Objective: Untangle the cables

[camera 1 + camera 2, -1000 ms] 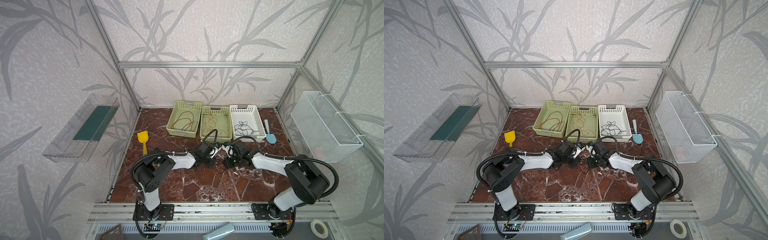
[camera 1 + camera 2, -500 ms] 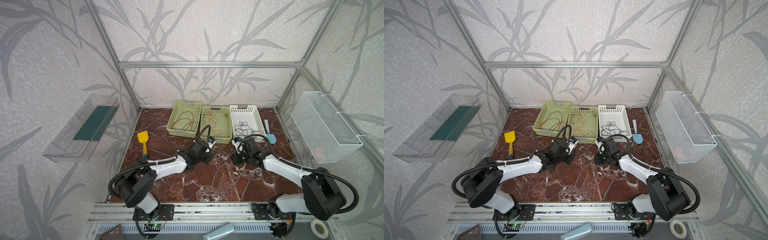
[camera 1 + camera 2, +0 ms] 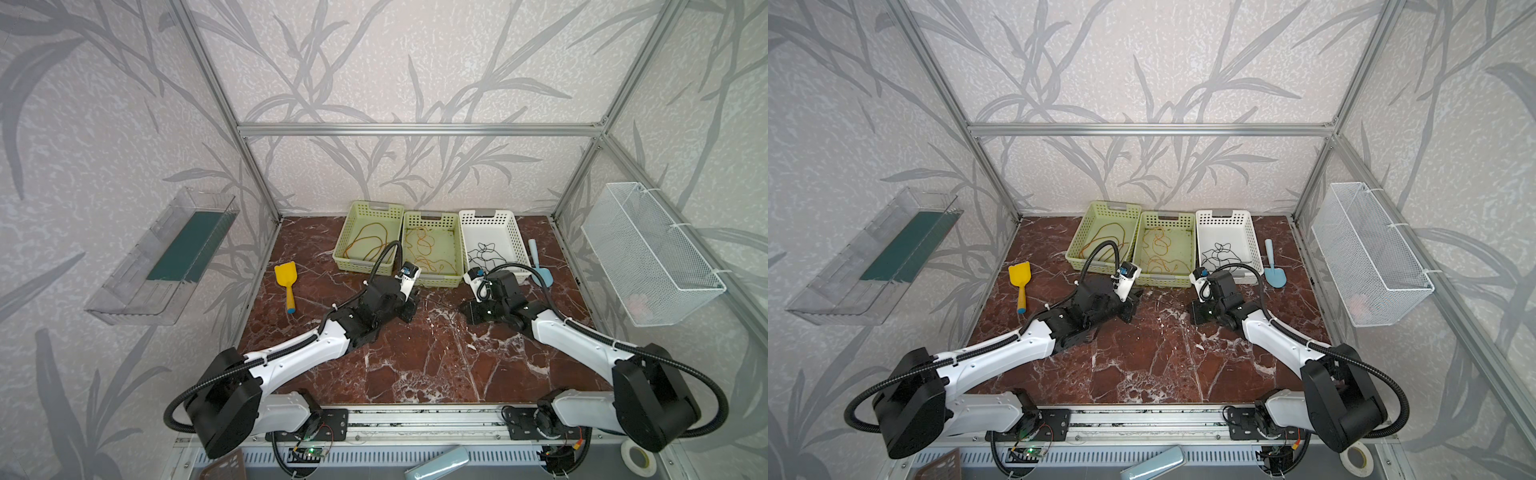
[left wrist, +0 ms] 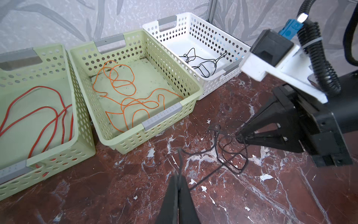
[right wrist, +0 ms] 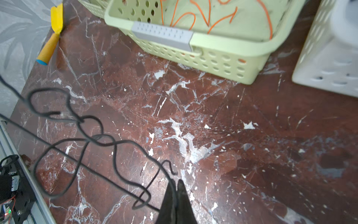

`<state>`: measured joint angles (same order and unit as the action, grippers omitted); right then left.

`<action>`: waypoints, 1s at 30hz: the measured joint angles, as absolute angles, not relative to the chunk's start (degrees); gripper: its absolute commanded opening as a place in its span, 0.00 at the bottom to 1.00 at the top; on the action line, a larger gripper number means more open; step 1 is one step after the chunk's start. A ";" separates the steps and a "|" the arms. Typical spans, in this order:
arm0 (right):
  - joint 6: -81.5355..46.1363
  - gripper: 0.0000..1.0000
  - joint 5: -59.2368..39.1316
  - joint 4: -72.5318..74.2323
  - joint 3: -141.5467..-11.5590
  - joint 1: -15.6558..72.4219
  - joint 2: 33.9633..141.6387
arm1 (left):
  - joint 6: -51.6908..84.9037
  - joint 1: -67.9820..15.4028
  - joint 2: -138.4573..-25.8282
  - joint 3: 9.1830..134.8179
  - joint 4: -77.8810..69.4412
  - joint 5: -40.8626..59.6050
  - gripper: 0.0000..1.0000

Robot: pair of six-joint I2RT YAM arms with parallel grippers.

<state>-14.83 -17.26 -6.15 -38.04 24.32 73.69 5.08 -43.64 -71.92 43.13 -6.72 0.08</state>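
Both arms have drawn apart since a second ago, and your left claw (image 4: 179, 166) and right claw (image 4: 240, 136) each pinch the black cable (image 5: 81, 121) strung between them over the desk (image 4: 271, 194), loops bunched beside the right claw: you're mid-pull, so next probably widen gently.

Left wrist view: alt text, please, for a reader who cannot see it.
The shut left gripper and the right gripper facing it both pinch one tangled black cable over the marble table. Behind, a row of three baskets holds a red cable, an orange cable and a second black cable.
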 measured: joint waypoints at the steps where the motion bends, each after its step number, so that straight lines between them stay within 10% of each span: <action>1: -15.22 0.05 -17.04 -5.78 -37.82 23.94 72.51 | 4.84 -43.48 -71.11 43.13 -6.31 0.21 0.00; 17: -14.59 0.04 -24.38 -2.22 -33.47 20.80 61.89 | 11.14 -41.32 -70.17 32.42 -14.28 6.81 0.00; 25: -9.91 0.03 -22.44 -7.68 -34.30 22.94 67.44 | 12.43 -40.12 -76.99 31.38 -17.43 9.23 0.48; 30: -7.81 0.03 -21.43 -9.78 -34.98 24.86 70.76 | 11.70 -40.73 -77.01 31.99 -17.12 9.87 0.55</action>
